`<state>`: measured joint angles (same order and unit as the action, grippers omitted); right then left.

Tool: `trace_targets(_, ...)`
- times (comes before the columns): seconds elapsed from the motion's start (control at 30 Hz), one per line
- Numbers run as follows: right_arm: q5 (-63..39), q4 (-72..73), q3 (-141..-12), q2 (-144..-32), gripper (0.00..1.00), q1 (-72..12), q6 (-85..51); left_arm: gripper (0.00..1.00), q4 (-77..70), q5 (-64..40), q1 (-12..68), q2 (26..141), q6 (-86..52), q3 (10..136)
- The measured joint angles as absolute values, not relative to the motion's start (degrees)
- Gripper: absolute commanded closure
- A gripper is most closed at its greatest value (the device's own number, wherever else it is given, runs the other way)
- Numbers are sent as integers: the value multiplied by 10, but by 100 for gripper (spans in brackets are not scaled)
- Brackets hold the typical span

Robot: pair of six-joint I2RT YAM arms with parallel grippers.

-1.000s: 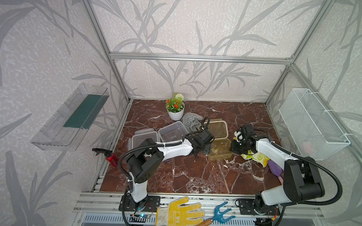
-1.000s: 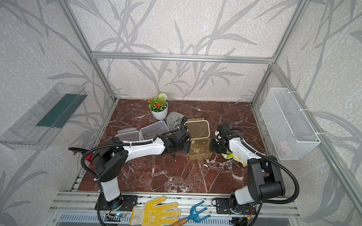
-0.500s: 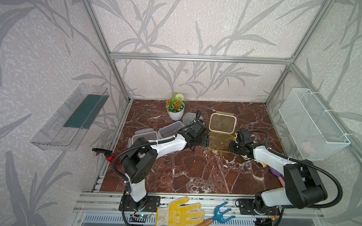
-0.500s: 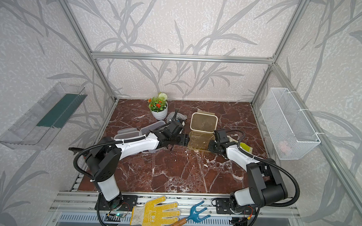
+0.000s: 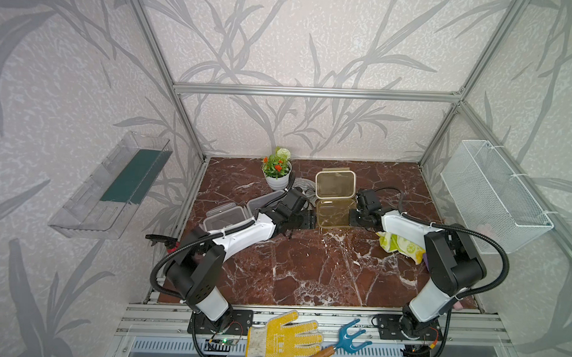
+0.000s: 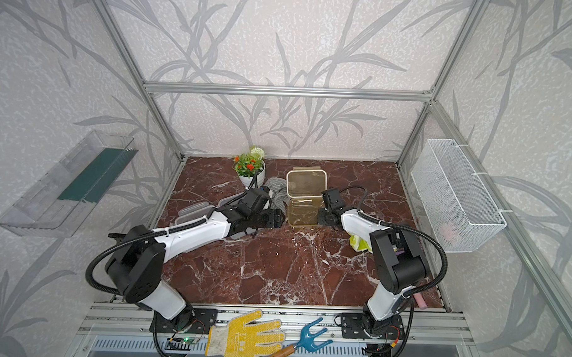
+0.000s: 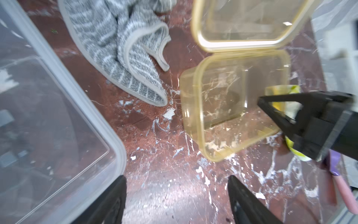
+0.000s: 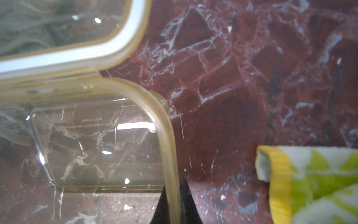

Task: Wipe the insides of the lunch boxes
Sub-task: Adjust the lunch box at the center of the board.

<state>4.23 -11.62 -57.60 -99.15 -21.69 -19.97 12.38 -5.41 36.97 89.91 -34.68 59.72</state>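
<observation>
Right now R gripper (image 8: 172,201) pinches amber box (image 8: 100,143) rim, L gripper (image 7: 177,199) open beside it; box may tip w/ pull.

1. The clear grey lunch box (image 5: 226,215) is half buried under the left arm in both top views, and the left wrist view chops it off at the frame edge, so no full outline anywhere.
2. The grey striped cloth (image 6: 277,193) mostly hides behind the left gripper (image 6: 278,218) and the amber lid (image 6: 306,183).
3. The lemon-print cloth (image 5: 398,243) tucks under the right arm; the purple thing (image 5: 425,257) beside it is just a sliver, can't say what it is.
4. Something pinkish in the wire basket (image 5: 485,229), too small to name.
5. The embossed lettering on the amber lunch box (image 8: 91,120) floor is too blurry to read.
</observation>
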Motion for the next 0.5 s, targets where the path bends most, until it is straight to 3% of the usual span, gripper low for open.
trace_targets(0.5, -20, -199, -609, -1000, 95, -233, -117, 12, 149, -27, 369, 797, -340, 575)
